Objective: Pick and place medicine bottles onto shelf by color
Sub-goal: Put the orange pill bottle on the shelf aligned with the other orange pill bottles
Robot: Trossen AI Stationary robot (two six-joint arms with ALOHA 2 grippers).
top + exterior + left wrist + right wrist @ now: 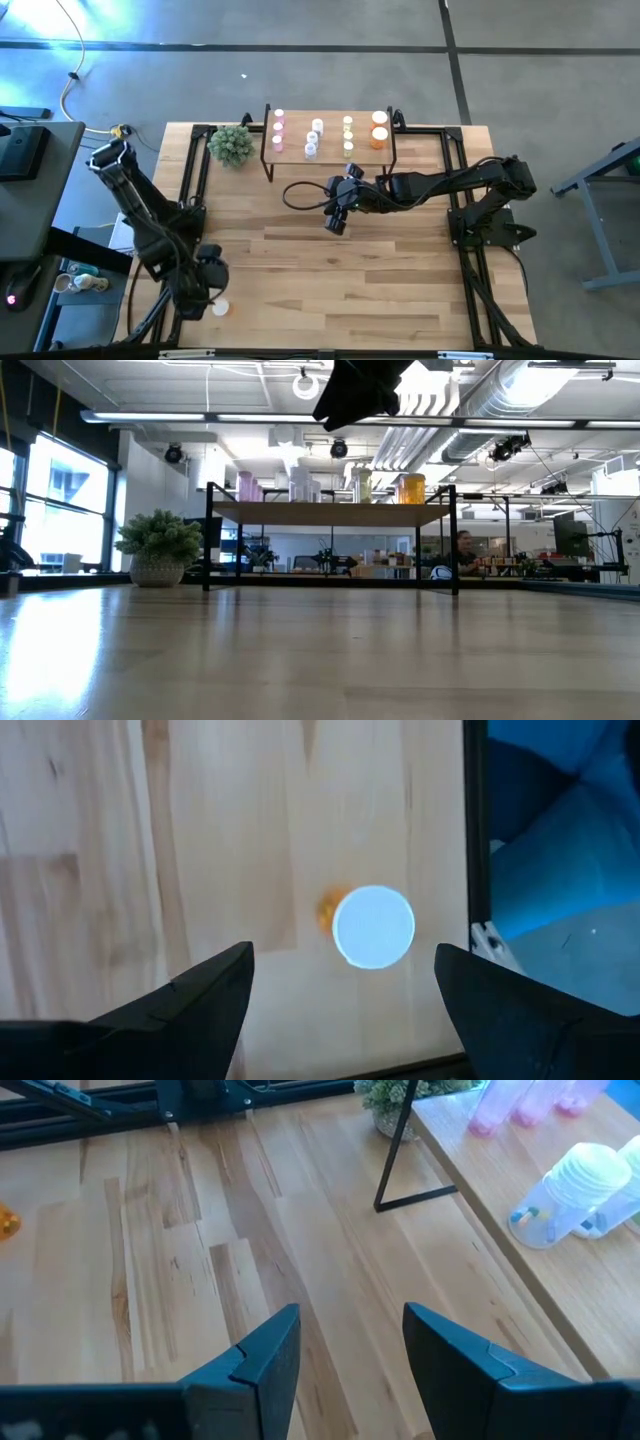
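Pale wooden planks make up the tabletop [330, 280], framed by black rails. At its left near corner the left gripper [205, 290] hangs with fingers spread wide above one small orange bottle with a white cap [372, 926], standing upright just beside the table's edge. It looks light, rigid and smooth-sided, so it could tip or slip; a hold across the body just under the cap seems safest. Farther back, a small potted green plant [231, 145] sits beside the low wooden shelf on black legs [330, 152], where pink, whitish, yellow-green and orange bottles stand in colour rows. Before the shelf, the right gripper [336, 222] hovers half-open, holding nothing.
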